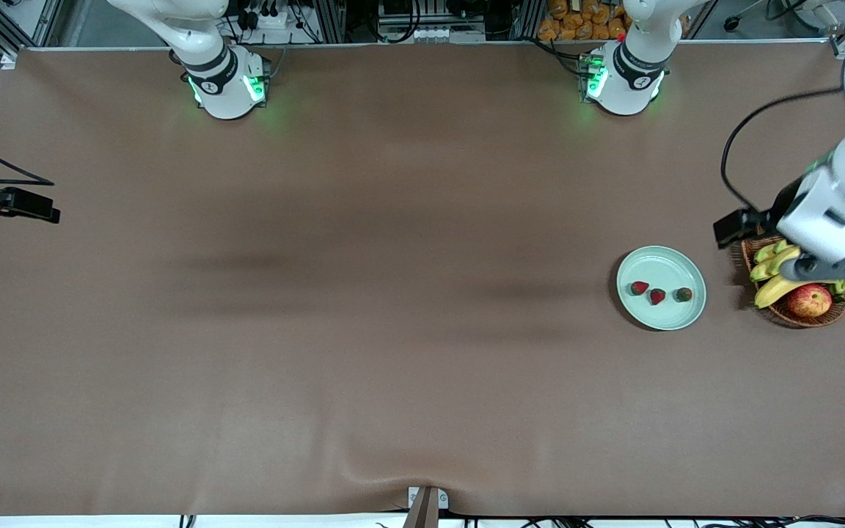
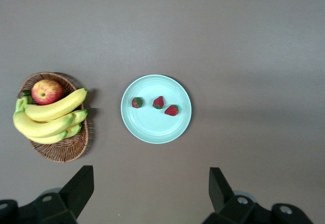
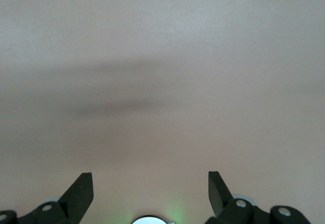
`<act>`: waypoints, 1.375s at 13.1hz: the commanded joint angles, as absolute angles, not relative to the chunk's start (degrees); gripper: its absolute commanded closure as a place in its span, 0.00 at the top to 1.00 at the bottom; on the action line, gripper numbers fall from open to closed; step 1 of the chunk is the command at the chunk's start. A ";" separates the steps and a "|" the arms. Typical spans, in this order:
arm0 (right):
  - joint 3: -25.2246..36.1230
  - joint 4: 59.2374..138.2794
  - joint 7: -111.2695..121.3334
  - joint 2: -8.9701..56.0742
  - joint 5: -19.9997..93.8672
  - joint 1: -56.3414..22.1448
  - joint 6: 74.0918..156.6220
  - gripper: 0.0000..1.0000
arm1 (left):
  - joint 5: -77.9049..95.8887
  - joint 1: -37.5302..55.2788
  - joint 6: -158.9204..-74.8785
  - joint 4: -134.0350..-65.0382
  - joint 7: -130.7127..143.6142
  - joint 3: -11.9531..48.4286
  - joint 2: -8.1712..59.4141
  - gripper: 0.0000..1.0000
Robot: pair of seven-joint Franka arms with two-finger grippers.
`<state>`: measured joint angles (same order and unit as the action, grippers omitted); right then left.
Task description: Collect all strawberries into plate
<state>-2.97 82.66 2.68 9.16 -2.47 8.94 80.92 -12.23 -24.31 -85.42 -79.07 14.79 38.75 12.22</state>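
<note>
The pale green plate [image 1: 661,261] held all three strawberries [image 1: 657,295]; none lay loose, so collecting looked finished. The left gripper [image 2: 150,188] hung empty, jaws apart, above the basket [image 1: 796,317]; the right gripper [image 3: 150,187] waited, jaws apart.

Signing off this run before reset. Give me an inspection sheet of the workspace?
Surface: brown table cover, faint creases, nothing spilled.
Job's things: three strawberries lie in a row on the plate, apart from each other; none seen off it.
Clutter: wicker basket beside the plate, holding bananas and an apple.
Grippers: left gripper open, empty, up over the basket; right gripper open, empty, over bare table, waiting.
Cables: black cable looping off the left arm.
Surroundings: frame rails and equipment along the bases' edge.
</note>
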 commanded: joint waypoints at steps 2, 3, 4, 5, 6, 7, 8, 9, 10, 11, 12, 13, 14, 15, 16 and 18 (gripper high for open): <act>-4.04 82.71 2.72 8.26 -2.99 9.93 79.72 1.00 | -8.00 -25.74 -82.35 -80.16 15.12 38.32 6.33 1.00; -4.04 82.71 2.72 8.26 -2.99 9.84 79.72 1.00 | -7.65 -26.80 -82.35 -80.07 14.68 38.49 6.15 1.00; -4.04 82.71 2.72 8.26 -2.99 9.93 79.72 1.00 | -6.25 -27.07 -82.27 -80.07 14.50 38.41 5.54 1.00; -4.04 82.62 2.64 8.26 -2.99 9.93 79.80 1.00 | -4.94 -27.59 -82.27 -80.07 14.33 38.23 4.84 1.00; -4.04 82.62 2.72 8.26 -2.99 9.93 79.72 1.00 | -3.70 -28.03 -82.27 -80.07 14.33 38.15 4.57 1.00; -4.04 82.62 2.64 8.26 -2.90 9.93 79.72 1.00 | -2.30 -27.08 -82.44 -80.07 14.24 36.23 4.48 1.00; -4.04 82.62 2.64 8.26 -2.99 9.84 79.72 1.00 | -1.24 -22.81 -82.44 -80.16 13.98 31.16 3.79 1.00; -4.04 82.62 2.64 8.35 -2.99 9.76 79.80 1.00 | -0.53 -16.67 -82.44 -80.42 13.45 23.72 2.74 1.00; -4.04 82.62 2.29 8.26 -2.90 9.76 79.80 1.00 | 0.08 -12.52 -82.44 -81.29 12.75 18.42 2.12 1.00; -4.13 82.10 2.20 8.26 -2.90 9.76 79.80 1.00 | 0.17 -10.39 -82.44 -81.99 11.53 15.41 1.50 1.00; -4.13 81.05 2.20 8.17 -2.73 9.76 79.72 1.00 | 0.26 -8.37 -82.44 -82.87 10.38 12.94 1.06 1.00; -4.30 80.17 2.20 8.26 -2.81 9.58 79.72 1.00 | 0.26 -5.74 -82.53 -84.36 10.28 9.87 -0.08 1.00; -4.39 79.72 2.20 8.17 -2.81 9.58 79.72 1.00 | 0.26 -3.54 -82.96 -86.72 10.28 7.76 -1.57 1.00; -4.13 79.63 2.20 8.17 -2.64 9.75 79.72 1.00 | 0.26 -2.73 -84.45 -89.27 10.28 6.60 -3.06 1.00; -4.04 79.63 2.20 8.17 -2.55 9.84 79.72 1.00 | 0.26 -1.51 -84.98 -90.69 10.28 5.20 -4.03 1.00; -3.96 79.63 2.11 8.09 -2.46 9.93 79.72 1.00 | 0.09 0.26 -84.82 -90.62 10.20 3.17 -4.22 1.00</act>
